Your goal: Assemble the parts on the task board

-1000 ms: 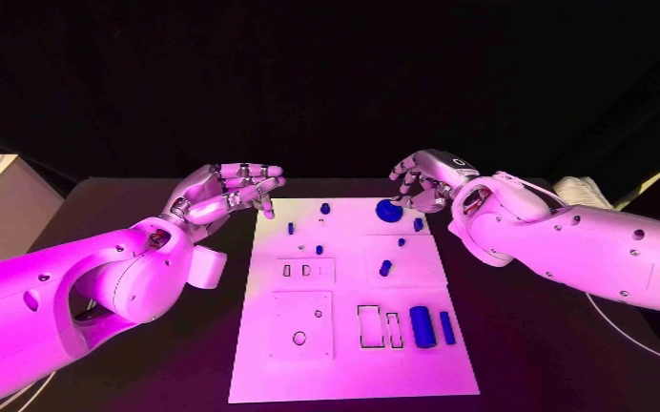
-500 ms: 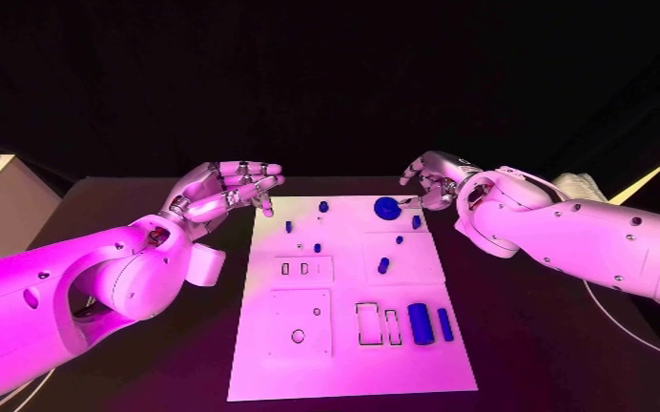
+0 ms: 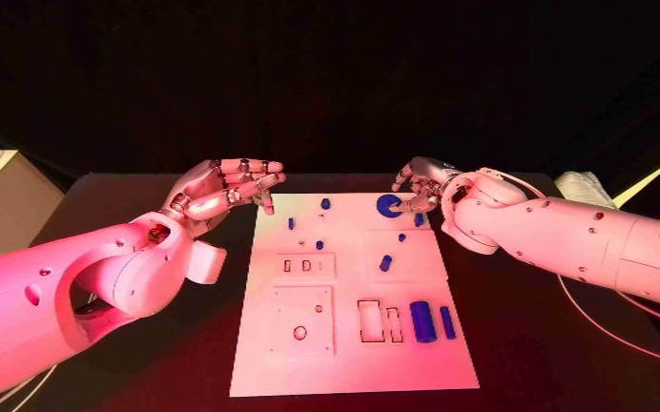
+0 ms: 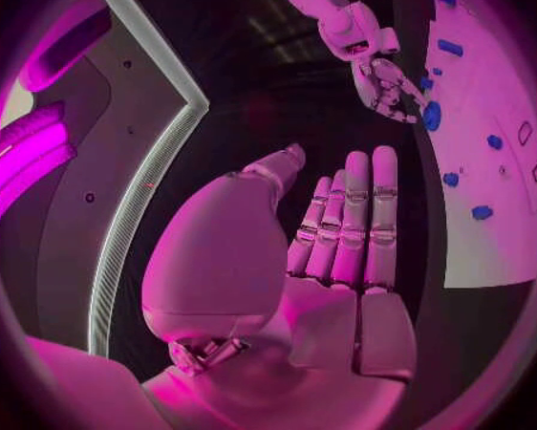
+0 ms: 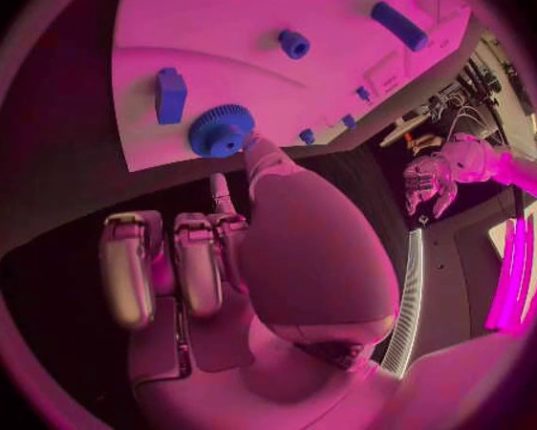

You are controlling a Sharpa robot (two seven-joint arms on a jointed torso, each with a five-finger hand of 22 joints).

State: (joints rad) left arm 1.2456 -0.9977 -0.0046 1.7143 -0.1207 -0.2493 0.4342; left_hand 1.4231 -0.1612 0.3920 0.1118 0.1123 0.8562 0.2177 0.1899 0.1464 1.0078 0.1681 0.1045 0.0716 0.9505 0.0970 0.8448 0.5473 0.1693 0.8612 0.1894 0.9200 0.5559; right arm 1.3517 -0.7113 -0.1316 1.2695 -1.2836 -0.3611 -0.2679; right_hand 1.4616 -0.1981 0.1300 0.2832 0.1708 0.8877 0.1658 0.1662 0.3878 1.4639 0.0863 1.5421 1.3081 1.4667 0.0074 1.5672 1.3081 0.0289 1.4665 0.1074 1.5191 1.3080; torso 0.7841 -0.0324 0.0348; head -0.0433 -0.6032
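Matt white task board (image 3: 344, 336), glossy plastic arms (image 3: 96, 278)

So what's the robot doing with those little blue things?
It is putting small blue parts together on the white task board. At this moment the right hand reaches to the round blue gear at the board's far edge, with a fingertip right at the gear; whether it actually grips it can't be told. The left hand hovers, holding nothing, beside the board's far left corner. Other blue parts lie scattered on the board.
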